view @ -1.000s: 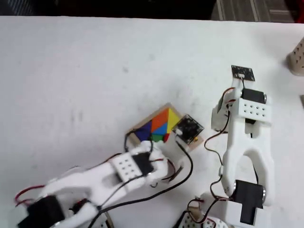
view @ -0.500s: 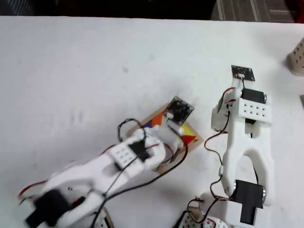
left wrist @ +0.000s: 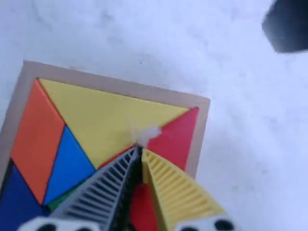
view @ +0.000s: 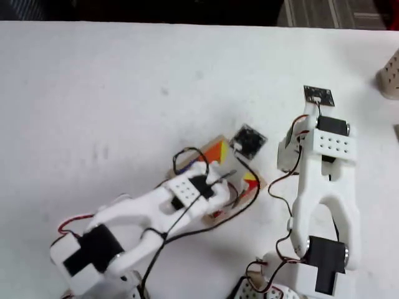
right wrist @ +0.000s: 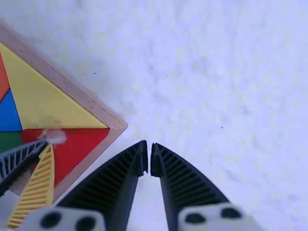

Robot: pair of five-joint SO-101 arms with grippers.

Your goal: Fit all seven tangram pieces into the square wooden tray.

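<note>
1. The left arm (view: 156, 215) is stretching from the near left across the table (view: 124, 93). It is covering most of the square wooden tray (left wrist: 120, 85), which is lying near the middle of the table, just left of the right arm (view: 324, 187).
2. The left gripper (left wrist: 139, 150) is pointing down into the tray. Its grey finger and its yellow finger are pressing together and are holding nothing.
3. Its tips are sitting where the yellow triangle (left wrist: 110, 118) is meeting the red triangle (left wrist: 175, 139). I cannot tell whether they are touching the pieces or hanging just above them.
4. The pieces are lying flat inside the tray, edge against edge.
   - The big yellow triangle is running along one side of the rim.
   - The orange piece (left wrist: 36, 139) is lying beside the yellow triangle, along the next side of the rim.
   - The blue triangle (left wrist: 67, 166) is sitting between the orange piece and the yellow triangle.
   - The dark blue piece (left wrist: 14, 204) is lying next to the orange one.
   - A strip of the green piece (left wrist: 65, 199) is showing beside the grey finger.
   - The left gripper is hiding the rest of the tray.
5. The right gripper (right wrist: 148, 161) is hanging over the bare table just beside the tray corner that is holding the red triangle. Its black fingers are almost together, with only a thin slit between the tips, and nothing is between them.
</note>
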